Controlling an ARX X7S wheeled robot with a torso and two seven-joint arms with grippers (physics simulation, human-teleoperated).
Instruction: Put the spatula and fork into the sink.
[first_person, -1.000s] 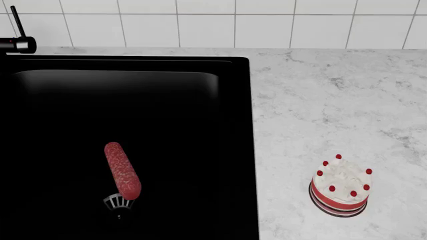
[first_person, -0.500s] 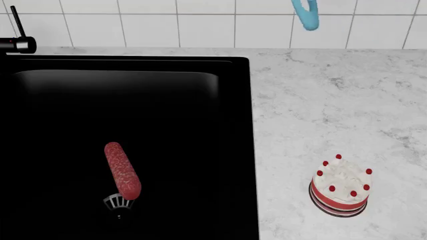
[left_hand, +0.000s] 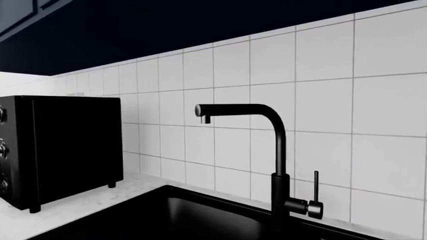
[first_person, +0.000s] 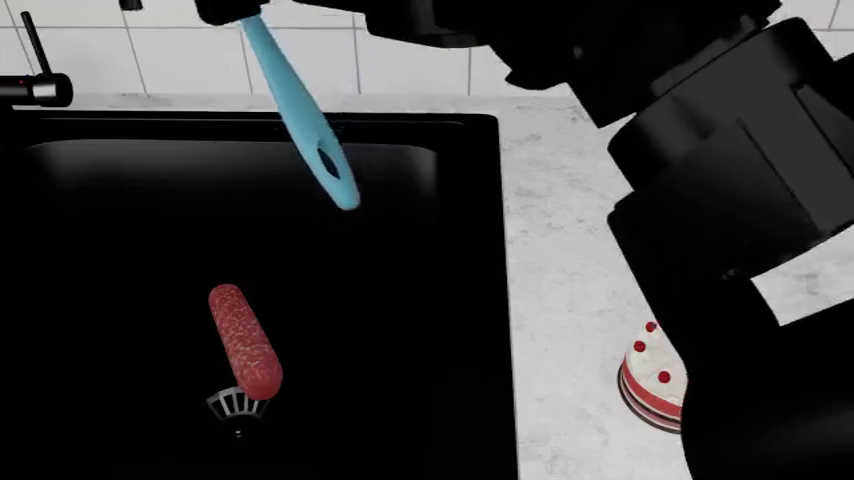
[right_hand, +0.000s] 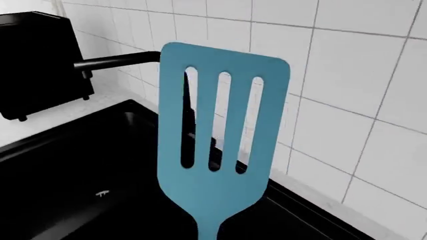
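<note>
Flat, even, sharp renders; sink (first_person: 400, 300) nearly featureless black.

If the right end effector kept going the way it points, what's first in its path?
Probably the tiled wall behind the faucet; the held spatula would touch first. Depth is unclear.

A: Entry, spatula (right_hand: 220, 150): smooth light-blue plastic by its look, matt. The sink (first_person: 254, 250): matt black.

B: Counter (first_person: 574, 220): white, grey-veined marble, smooth. Wall tiles (left_hand: 320, 110): white, faintly glossy (grey grout lines). Tap (left_hand: 277, 150): matt black. Sausage (first_person: 244, 340): red, speckled, rough-looking.
</note>
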